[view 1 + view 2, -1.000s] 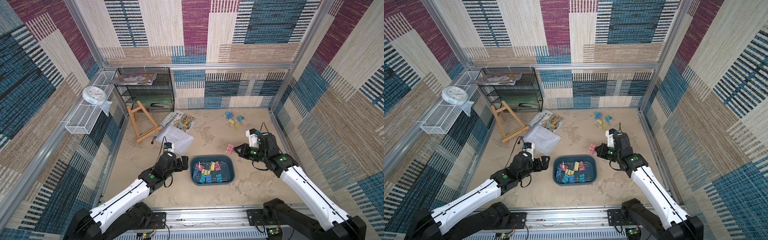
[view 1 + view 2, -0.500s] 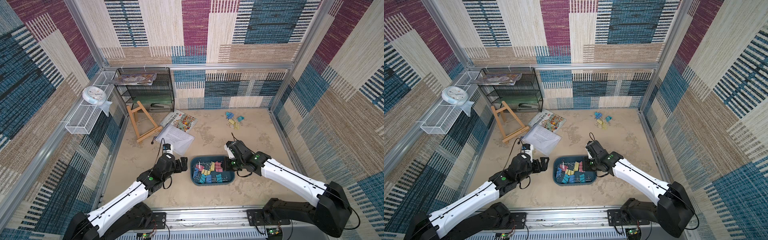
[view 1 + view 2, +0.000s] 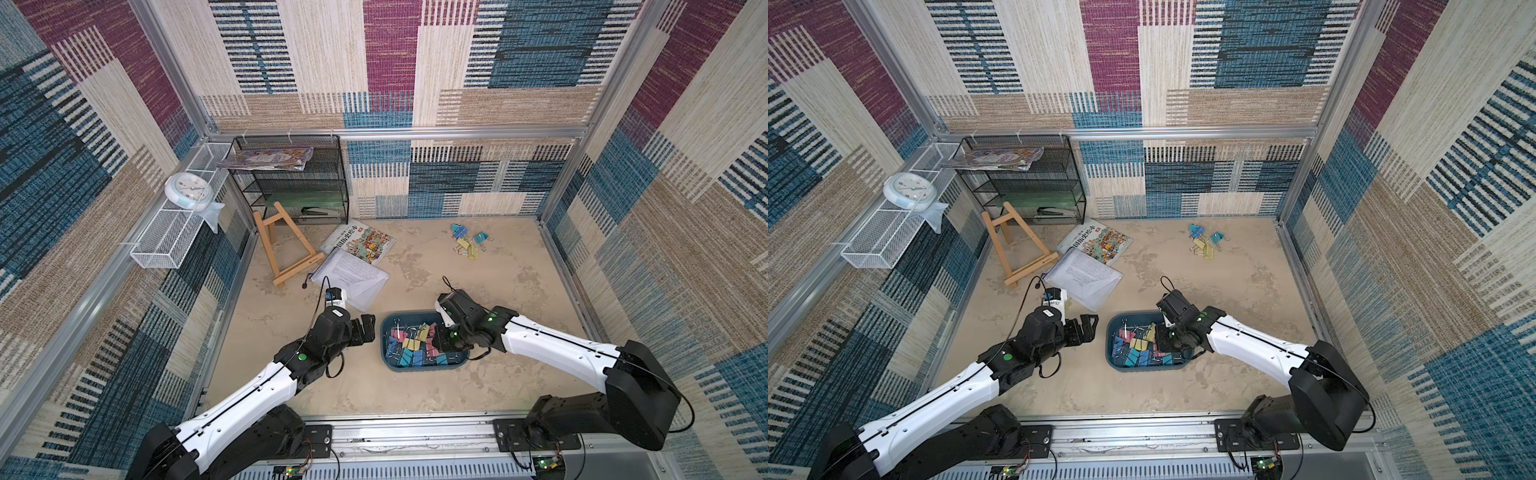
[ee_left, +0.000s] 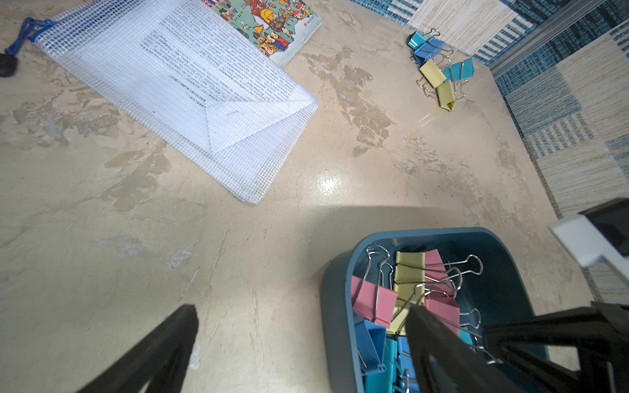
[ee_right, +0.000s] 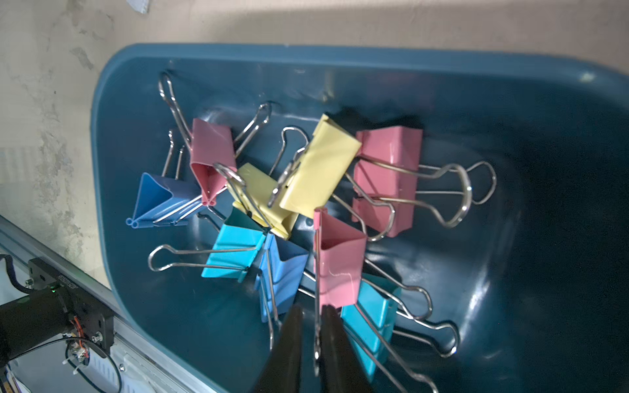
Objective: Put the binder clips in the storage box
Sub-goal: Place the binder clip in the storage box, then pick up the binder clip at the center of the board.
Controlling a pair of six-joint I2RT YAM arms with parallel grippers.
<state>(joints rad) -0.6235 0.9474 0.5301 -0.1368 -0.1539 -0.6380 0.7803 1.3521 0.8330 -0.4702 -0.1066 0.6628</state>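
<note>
Straddling pink clip [image 5: 340, 265] wire, right tool [image 5: 311, 313] ajar.

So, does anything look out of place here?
Yes: a small heap of binder clips lies loose on the table near its far right corner, apart from the storage box that holds the rest.

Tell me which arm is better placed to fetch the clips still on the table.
Right, probably: the loose binder clips lie toward its side, farther from the open left gripper beside the storage box.
</note>
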